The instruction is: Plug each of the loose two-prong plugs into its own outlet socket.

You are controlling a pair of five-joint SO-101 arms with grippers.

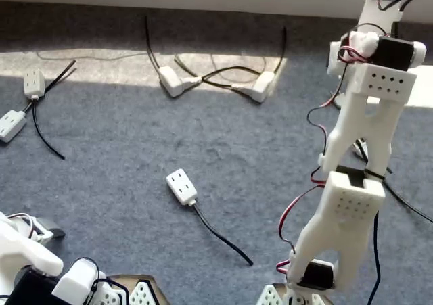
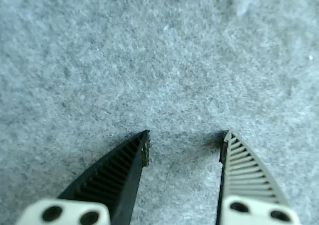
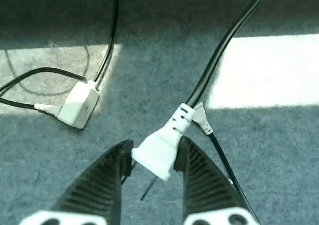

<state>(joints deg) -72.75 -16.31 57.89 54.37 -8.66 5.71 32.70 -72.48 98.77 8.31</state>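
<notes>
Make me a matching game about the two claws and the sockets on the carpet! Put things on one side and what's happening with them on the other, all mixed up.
Things
1. left claw
2. right claw
3. middle outlet socket
4. back outlet socket

States
A. has a plug in it
B. open over bare carpet
C. lies alone with nothing plugged in
D. shut on a white two-prong plug

Pairs: 1-B, 2-D, 3-C, 4-A
</notes>
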